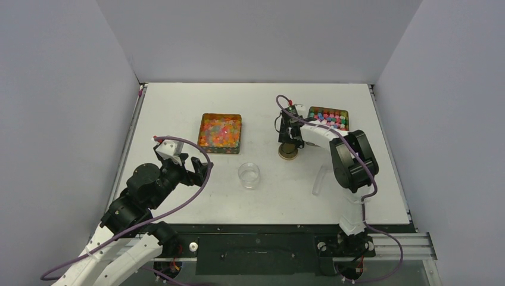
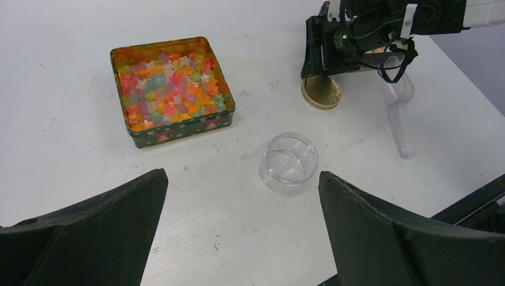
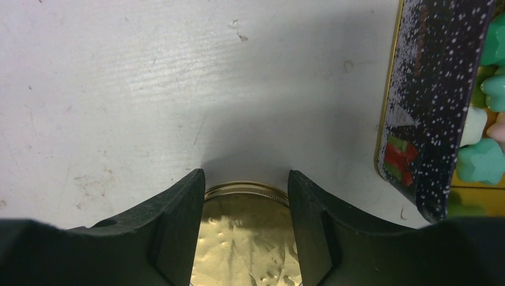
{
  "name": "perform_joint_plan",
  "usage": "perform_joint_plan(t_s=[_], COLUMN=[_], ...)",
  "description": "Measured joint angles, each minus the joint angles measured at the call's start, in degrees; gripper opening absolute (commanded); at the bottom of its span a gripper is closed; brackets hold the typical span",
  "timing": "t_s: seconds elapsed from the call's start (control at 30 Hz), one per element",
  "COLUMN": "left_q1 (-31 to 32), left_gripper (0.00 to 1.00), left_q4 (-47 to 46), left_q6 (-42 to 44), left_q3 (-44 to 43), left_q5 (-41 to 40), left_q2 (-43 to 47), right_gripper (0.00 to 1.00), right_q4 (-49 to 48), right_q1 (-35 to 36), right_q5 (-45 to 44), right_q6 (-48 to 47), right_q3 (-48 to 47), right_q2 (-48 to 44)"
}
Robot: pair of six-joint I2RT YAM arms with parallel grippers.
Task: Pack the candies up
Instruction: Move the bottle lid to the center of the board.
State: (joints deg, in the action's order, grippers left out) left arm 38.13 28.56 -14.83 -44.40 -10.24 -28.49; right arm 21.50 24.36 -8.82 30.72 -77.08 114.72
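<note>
White table (image 1: 178, 107) boxed in by grey walls (image 1: 59, 89); clear jar (image 1: 249, 176) stands upright mid-table, open-topped and empty, so packing looks barely begun; step in hand seems to be the gold lid (image 2: 321, 92), lying flat just beyond and right of the jar; right gripper (image 3: 246, 179) is down over it, jaws about halfway apart and astride the lid; cannot tell whether the pads touch its rim or have hold of it; left gripper (image 2: 241, 174) hangs left of the jar, apart from it, jaws fully wide, nothing in them.

Glossy candies (image 1: 220, 131), orange, red and yellow, fill a green-sided square tin (image 2: 178, 132) beyond and left of the jar, up to about rim level; chalky candies (image 1: 330, 118), blue, green and pink, sit in a dark speckled tin (image 3: 423, 101) well beyond and right of the jar, just past the lid; clear scoop (image 1: 320, 180) lies on its side right of the jar, nothing touching it.

Next move, as I read it: a firm pinch on the thin lid edge without skidding it or knocking the dark tin; after that, candies have to go from the tins into the jar, likely by scoop; the narrow jar mouth makes spills the risk.
</note>
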Motion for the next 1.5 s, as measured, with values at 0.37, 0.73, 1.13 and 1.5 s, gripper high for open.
perform_joint_plan(t_s=[0.37,0.73,1.13,1.5], left_q1=[0.0,0.0,0.0,0.0], left_gripper=[0.96,0.96,0.96,0.96], left_q4=[0.0,0.0,0.0,0.0], left_q6=[0.0,0.0,-0.1,-0.2], left_q3=[0.0,0.0,0.0,0.0], left_q5=[0.0,0.0,-0.3,-0.5], left_q2=[0.3,0.4,1.0,1.1], right_gripper=[0.49,0.49,0.49,0.49], right_q4=[0.6,-0.5,1.9,11.2], right_q1=[5.0,10.8,19.6,24.5], right_q5=[-3.6,-4.9,-7.8,-13.6], right_q6=[1.4,5.3,9.1,10.8], right_q3=[5.9,15.2,21.6,18.6], right_q2=[-4.2,-11.1,-17.0,-26.1])
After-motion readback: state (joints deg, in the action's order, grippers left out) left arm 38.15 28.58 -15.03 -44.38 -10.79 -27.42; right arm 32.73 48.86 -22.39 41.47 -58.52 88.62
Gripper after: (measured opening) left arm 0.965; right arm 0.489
